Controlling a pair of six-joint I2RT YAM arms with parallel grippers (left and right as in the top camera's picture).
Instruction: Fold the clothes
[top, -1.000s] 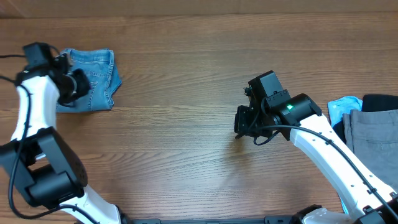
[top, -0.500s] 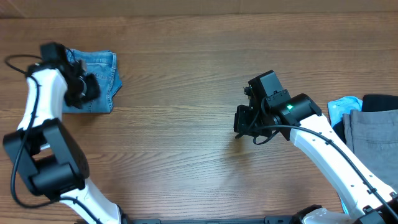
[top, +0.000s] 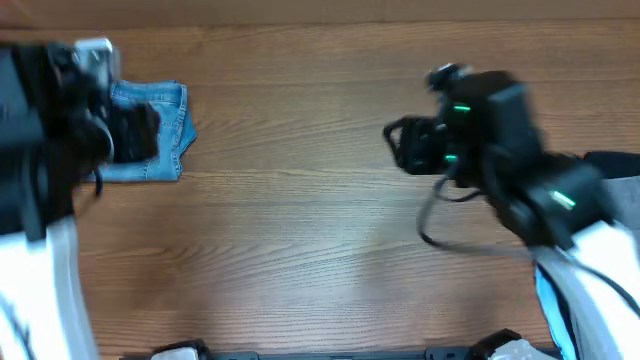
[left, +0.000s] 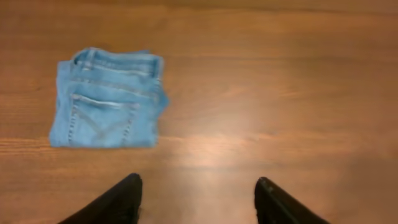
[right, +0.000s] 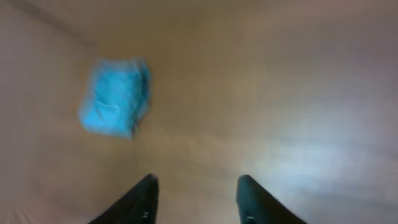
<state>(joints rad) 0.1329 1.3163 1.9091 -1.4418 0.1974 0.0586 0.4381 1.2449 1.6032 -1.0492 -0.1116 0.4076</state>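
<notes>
The clothes, a pair of light blue jeans (top: 152, 130), lie folded into a small rectangle at the table's far left, a back pocket facing up. In the left wrist view the jeans (left: 107, 98) rest flat, well ahead of my left gripper (left: 199, 186), which is open with only bare wood between its fingers. My left gripper (top: 122, 135) shows blurred beside the bundle from overhead. My right gripper (right: 198, 185) is open and holds nothing; it hangs over bare table at centre right, and the jeans (right: 115, 96) are a distant blue blur. From overhead the right gripper (top: 405, 147) is blurred.
The wooden table (top: 300, 230) runs between the two arms. Both arms look large and smeared from overhead. A dark cloth edge (top: 612, 160) and a sliver of pale blue cloth (top: 546, 290) show behind the right arm at the right edge.
Both grippers have opened. The left one has come off the folded jeans and drawn back. Both arms have risen toward the overhead camera and now show blurred.
</notes>
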